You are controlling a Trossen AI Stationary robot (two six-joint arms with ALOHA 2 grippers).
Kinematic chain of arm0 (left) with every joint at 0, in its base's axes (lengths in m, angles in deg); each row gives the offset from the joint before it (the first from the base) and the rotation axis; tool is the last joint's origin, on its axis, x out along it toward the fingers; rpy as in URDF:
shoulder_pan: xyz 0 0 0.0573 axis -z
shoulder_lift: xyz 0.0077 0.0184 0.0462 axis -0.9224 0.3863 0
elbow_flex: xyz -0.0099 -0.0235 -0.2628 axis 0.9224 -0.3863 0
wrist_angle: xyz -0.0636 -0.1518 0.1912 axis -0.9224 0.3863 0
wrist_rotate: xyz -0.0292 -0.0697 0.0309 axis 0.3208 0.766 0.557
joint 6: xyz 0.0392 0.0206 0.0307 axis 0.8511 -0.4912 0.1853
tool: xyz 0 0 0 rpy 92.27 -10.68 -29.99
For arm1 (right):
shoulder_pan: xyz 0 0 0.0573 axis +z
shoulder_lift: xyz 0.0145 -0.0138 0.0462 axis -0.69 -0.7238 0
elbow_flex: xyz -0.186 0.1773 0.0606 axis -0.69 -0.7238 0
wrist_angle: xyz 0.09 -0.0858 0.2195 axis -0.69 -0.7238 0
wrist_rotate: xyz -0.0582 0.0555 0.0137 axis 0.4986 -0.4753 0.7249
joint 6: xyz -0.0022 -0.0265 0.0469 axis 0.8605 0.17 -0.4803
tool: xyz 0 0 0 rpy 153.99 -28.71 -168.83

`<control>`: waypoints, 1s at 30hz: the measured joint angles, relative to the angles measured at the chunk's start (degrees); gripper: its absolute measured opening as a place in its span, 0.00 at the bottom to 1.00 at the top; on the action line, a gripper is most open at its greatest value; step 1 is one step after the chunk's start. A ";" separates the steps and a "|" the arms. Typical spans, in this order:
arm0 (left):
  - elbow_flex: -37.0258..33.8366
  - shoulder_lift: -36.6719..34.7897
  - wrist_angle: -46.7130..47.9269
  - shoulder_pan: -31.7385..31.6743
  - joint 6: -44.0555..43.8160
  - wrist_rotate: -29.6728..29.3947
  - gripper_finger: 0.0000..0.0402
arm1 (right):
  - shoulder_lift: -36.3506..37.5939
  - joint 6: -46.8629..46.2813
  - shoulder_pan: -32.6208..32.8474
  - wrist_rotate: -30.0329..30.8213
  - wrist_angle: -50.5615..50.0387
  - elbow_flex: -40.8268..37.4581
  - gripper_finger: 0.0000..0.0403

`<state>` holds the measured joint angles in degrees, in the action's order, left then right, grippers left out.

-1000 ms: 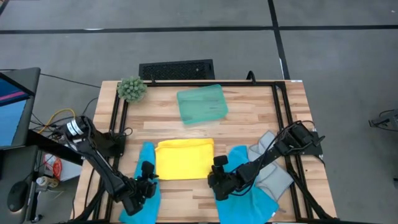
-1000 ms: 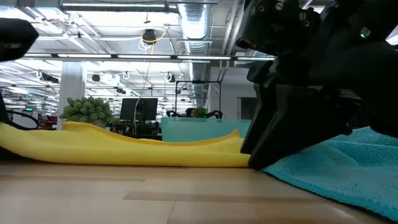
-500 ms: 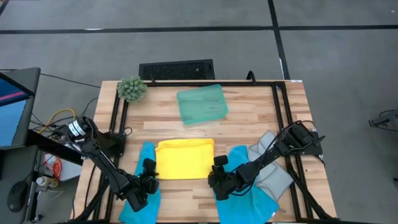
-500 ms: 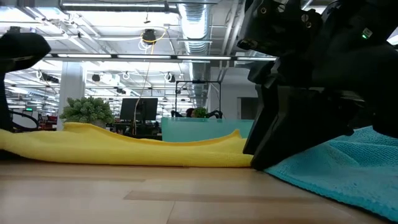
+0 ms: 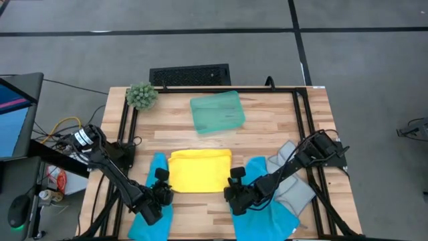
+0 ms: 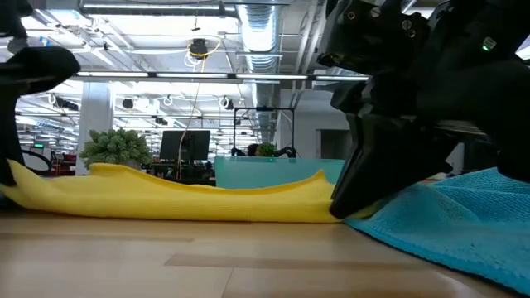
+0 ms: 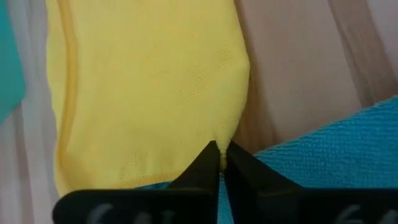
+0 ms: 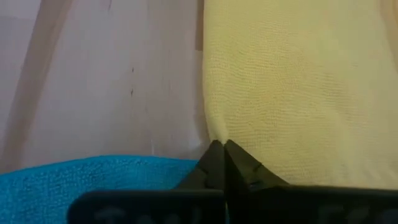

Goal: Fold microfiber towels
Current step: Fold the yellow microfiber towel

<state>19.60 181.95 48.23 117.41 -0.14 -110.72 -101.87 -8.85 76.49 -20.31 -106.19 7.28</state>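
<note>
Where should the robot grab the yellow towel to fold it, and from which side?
By its two near corners, coming from the towel's left and right sides. The yellow towel lies flat between two blue towels, so the corners are its free, pinchable parts. Both grippers are already there: the left gripper is shut on one corner and the right gripper on the other, ready to lift the near edge over.

**Towel edges and corners out of sight**

In the high view, both blue towels (image 5: 267, 213) ran off the frame at 6 o'clock. The right arm (image 5: 294, 164) covered part of the grey towel (image 5: 296, 191). In the low view the dark right gripper (image 6: 364, 178) hid the yellow towel (image 6: 190, 199)'s 3 o'clock end.
</note>
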 joint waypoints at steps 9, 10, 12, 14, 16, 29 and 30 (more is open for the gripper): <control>6.58 -0.02 10.33 0.07 -1.84 -2.75 0.01 | 0.04 0.53 -0.66 0.21 -8.23 5.91 0.04; 6.99 -0.03 11.34 0.05 -1.96 -3.28 0.01 | 0.04 0.57 -0.79 0.28 -10.18 6.76 0.03; 7.48 -0.21 13.82 0.01 -3.00 -4.74 0.01 | 0.04 0.67 -1.28 0.28 -13.18 8.13 0.02; 7.48 -0.60 16.26 0.02 -4.75 -5.88 0.01 | 0.07 0.66 -1.79 0.31 -15.49 8.84 0.02; 7.48 -1.21 19.14 0.00 -7.01 -6.92 0.01 | 0.31 0.63 -2.40 0.29 -17.16 9.04 0.03; 5.80 -2.86 23.33 -2.29 -8.56 -11.59 0.01 | 8.76 5.68 -10.75 3.13 -19.15 9.18 0.03; 5.09 -2.86 23.24 -2.66 -8.97 -12.04 0.01 | 8.68 6.29 -11.67 3.10 -19.22 9.18 0.03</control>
<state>24.69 179.09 71.47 114.74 -9.12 -122.76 -93.19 -2.56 64.82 -17.21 -125.41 16.46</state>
